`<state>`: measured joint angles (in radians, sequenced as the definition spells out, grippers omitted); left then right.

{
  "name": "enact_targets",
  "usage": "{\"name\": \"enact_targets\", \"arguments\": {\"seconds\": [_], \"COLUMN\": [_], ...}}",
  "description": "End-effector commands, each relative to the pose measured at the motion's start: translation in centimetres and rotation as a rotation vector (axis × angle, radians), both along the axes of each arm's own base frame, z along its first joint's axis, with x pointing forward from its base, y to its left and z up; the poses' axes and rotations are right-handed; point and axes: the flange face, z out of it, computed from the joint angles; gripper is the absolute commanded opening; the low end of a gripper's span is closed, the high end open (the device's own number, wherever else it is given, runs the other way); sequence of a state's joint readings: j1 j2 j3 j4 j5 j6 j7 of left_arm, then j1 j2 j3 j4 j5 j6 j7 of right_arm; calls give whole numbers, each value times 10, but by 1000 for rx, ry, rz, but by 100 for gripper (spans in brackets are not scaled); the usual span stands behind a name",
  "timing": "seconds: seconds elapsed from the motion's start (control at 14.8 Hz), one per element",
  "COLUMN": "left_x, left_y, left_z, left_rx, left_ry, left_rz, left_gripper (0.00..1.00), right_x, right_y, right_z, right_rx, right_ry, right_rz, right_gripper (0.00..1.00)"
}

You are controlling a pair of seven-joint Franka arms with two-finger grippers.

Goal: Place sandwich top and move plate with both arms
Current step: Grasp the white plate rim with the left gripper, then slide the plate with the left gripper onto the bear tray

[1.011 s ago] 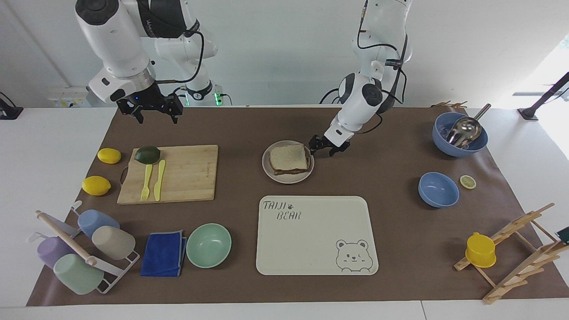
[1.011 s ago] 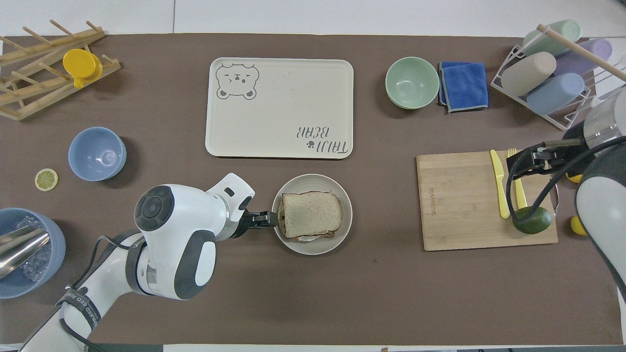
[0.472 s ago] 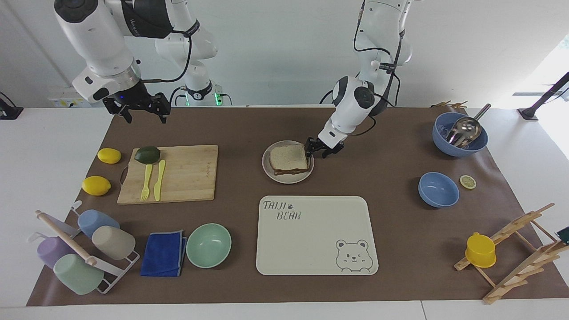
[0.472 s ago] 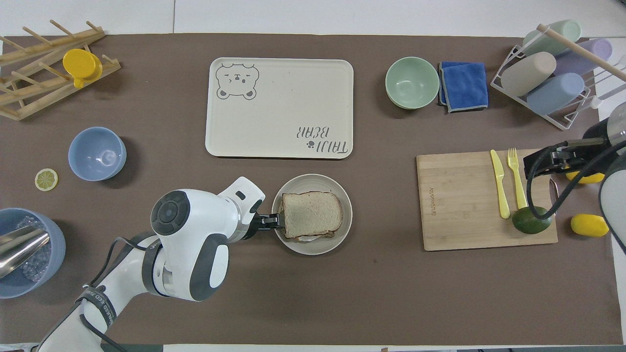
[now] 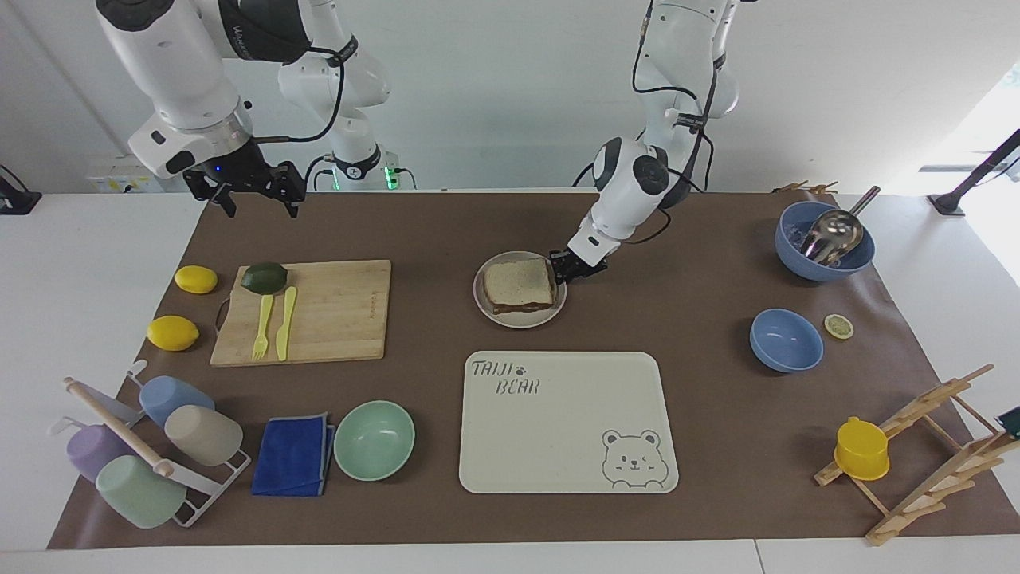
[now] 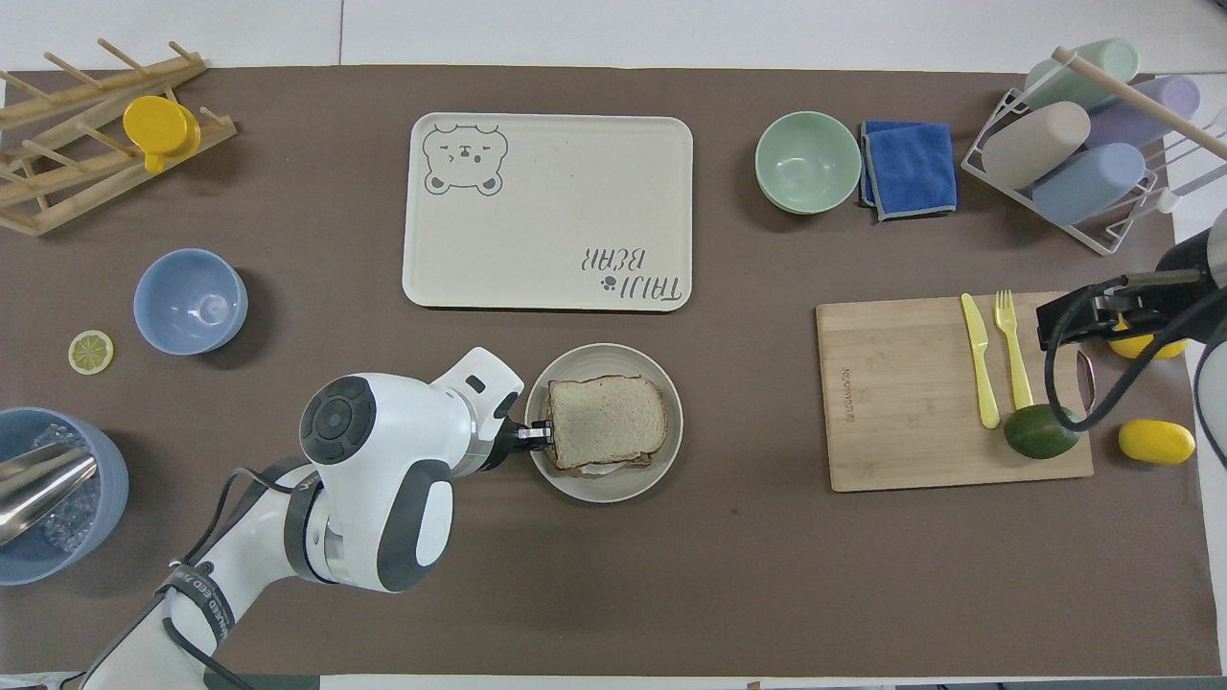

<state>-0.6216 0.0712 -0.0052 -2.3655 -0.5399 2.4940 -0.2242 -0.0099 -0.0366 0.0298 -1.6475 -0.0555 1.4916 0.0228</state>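
Observation:
The sandwich top [image 5: 519, 281] [image 6: 606, 420] lies flat on a stacked sandwich on the round beige plate [image 5: 522, 321] [image 6: 613, 491], mid-table and nearer to the robots than the bear tray. My left gripper [image 5: 558, 269] [image 6: 537, 436] is low at the plate's rim on the side toward the left arm's end, shut on the rim. My right gripper [image 5: 253, 191] [image 6: 1074, 316] is open and empty, up in the air over the table's edge near the cutting board's avocado end.
The cream bear tray [image 5: 558, 446] lies just farther from the robots than the plate. A cutting board [image 5: 335, 311] holds a yellow fork, a knife and an avocado [image 5: 264, 277], with two lemons beside it. A mint bowl [image 5: 374, 440], a blue cloth, cup racks and blue bowls ring the table.
My left gripper closed in on the plate's rim and shut on it; the plate shifted slightly toward the left arm's end. My right gripper drew back from over the cutting board toward the right arm's end.

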Motion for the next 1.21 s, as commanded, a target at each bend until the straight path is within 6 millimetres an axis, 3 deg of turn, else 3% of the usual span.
{"name": "enact_targets", "arguments": {"seconds": [0.0,0.27,0.4,0.47,0.61,0.81,1.01,1.15], "left_x": [-5,-1,14,32,77,139,198,244], "left_y": [-1,2,6,9,36,62,74,86], "left_z": [-7,-2,20,40,81,116,108,79], "left_rx": [2,-4,-28,-50,-89,-120,-99,-92], "left_ry": [5,10,23,43,91,70,18,14], "left_rz": [9,10,13,18,47,85,111,142], "left_gripper": [0,0,0,0,0,0,0,0], "right_x": [-3,-2,-3,-3,-4,-5,-5,-5], "right_y": [-18,-30,-32,-31,-28,-28,-29,-29], "right_z": [6,5,5,6,5,2,2,2], "right_rx": [31,32,31,31,30,30,30,30], "right_ry": [-6,-10,-8,-10,-4,7,7,7], "right_rz": [-17,-36,-40,-40,-44,-43,-45,-45], "right_gripper": [100,100,100,100,100,100,100,100]}}
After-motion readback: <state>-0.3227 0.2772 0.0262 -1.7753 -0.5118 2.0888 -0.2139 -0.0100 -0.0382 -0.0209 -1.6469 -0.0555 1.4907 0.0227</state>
